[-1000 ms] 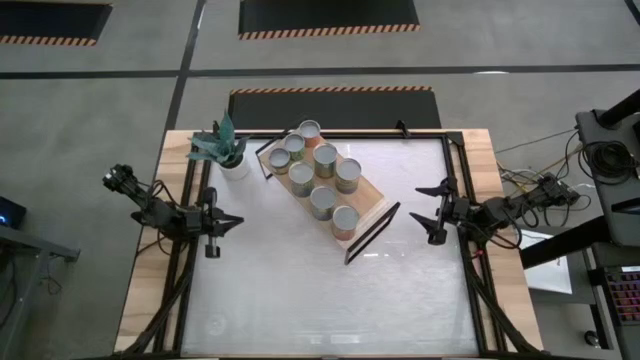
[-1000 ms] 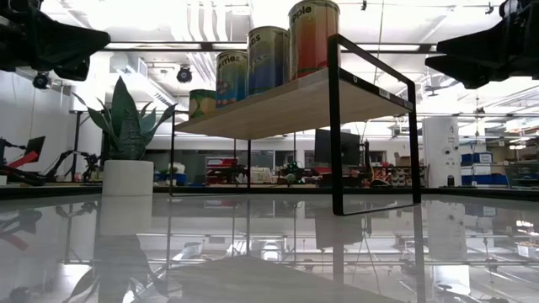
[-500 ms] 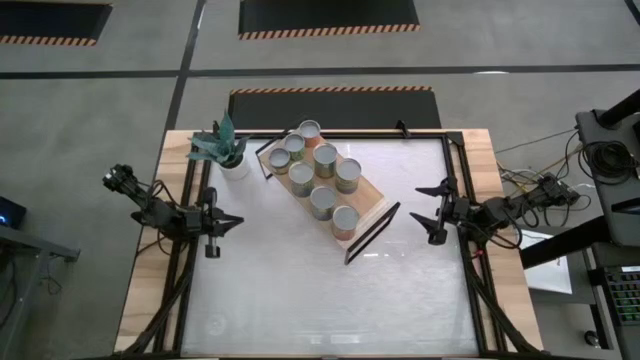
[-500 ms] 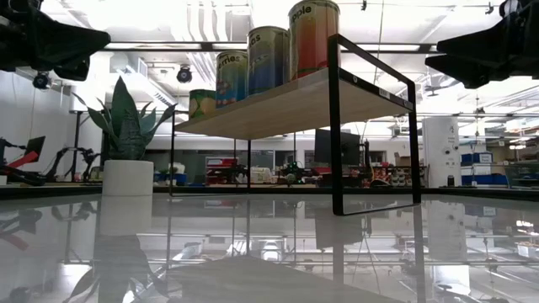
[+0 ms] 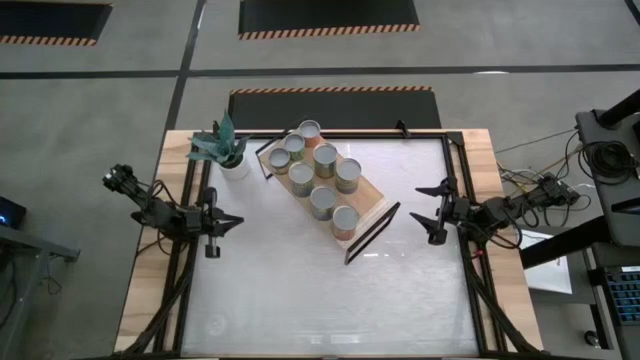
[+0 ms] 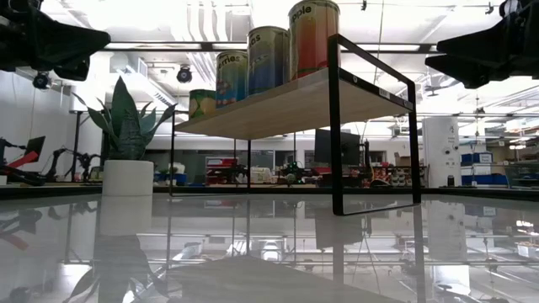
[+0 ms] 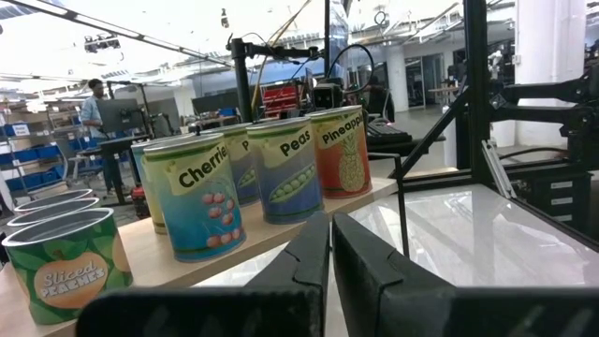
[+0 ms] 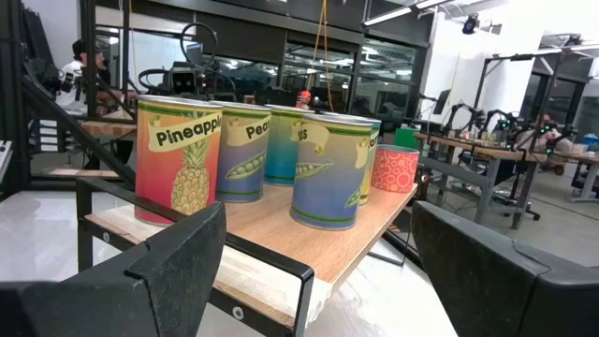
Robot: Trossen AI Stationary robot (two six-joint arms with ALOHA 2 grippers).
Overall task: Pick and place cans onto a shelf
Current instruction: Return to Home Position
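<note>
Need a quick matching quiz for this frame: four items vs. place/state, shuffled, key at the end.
Items:
1. Pineapple can
2. plant
3. left end effector
4. right end effector

Place/state:
A. open, over the table's right side
B. shut, over the table's left side
C. on the shelf, at the end nearest the right arm
D. on the table, beside the shelf's other end

Pairs: 1-C, 2-D, 3-B, 4-A
</note>
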